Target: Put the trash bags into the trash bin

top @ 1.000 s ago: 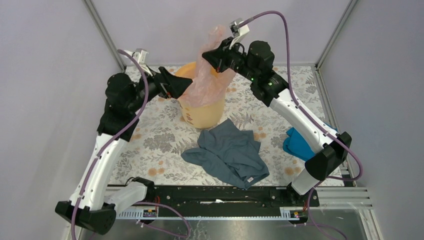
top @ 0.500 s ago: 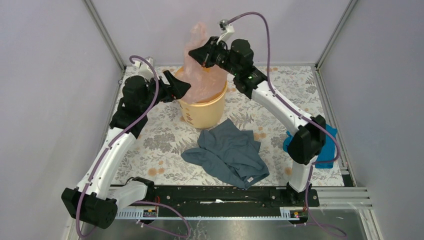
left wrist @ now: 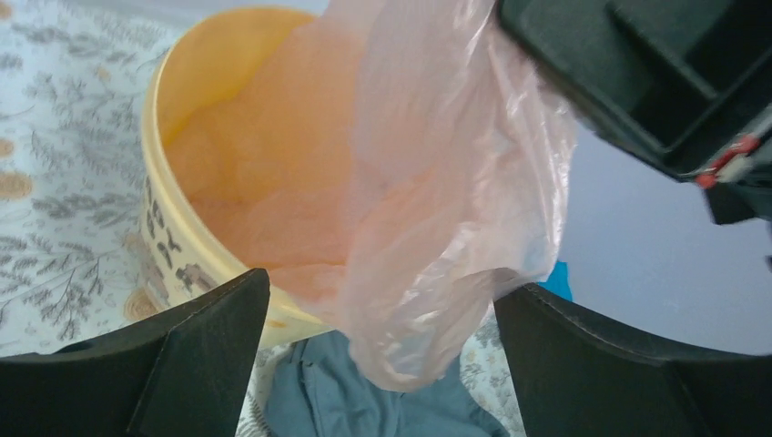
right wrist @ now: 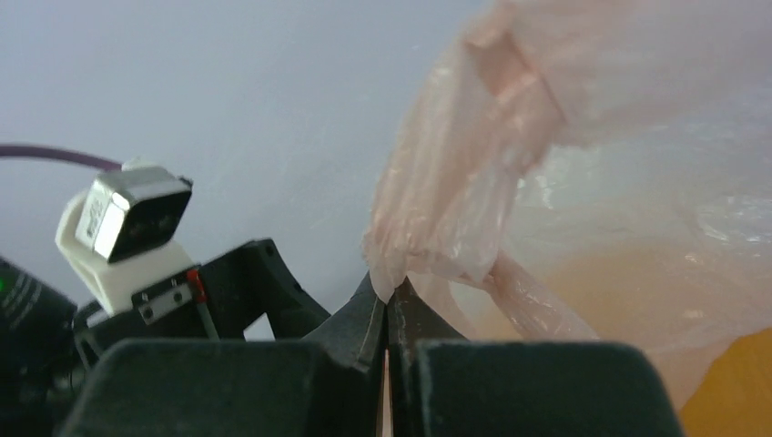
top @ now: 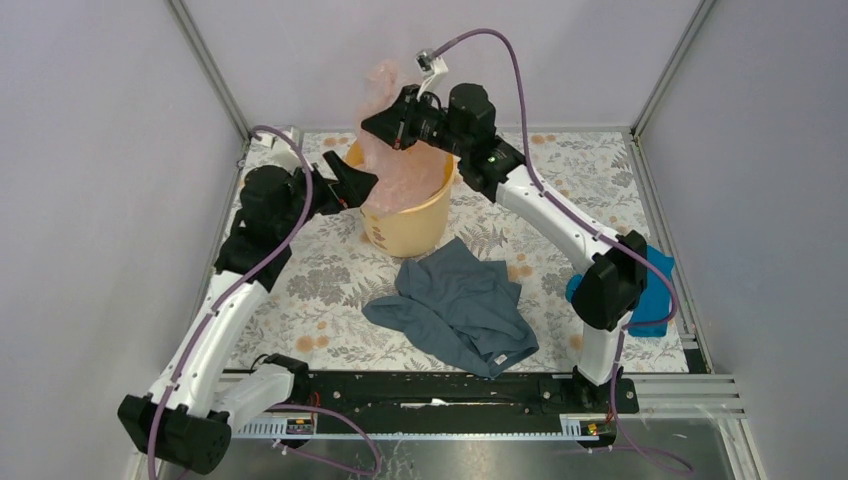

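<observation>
The pale-pink trash bag [top: 392, 160] hangs from my right gripper [top: 372, 126] above the yellow-orange trash bin [top: 410, 222], its lower part inside the rim. In the right wrist view the jaws are shut on a bunched fold of the bag [right wrist: 446, 209]. My left gripper [top: 356, 184] is open at the bin's left rim. In the left wrist view the bag [left wrist: 437, 209] hangs between its spread fingers [left wrist: 196, 355] without being pinched, with the bin [left wrist: 187, 228] behind.
A grey-blue garment [top: 460, 305] lies crumpled on the floral mat in front of the bin. A bright blue folded cloth [top: 650, 295] lies at the right edge, behind the right arm's elbow. Frame posts and walls enclose the table.
My right gripper has carried the bag leftward and over the bin's back-left rim. My left gripper has drawn in to the bin's left rim, and the bag has sunk into the bin.
</observation>
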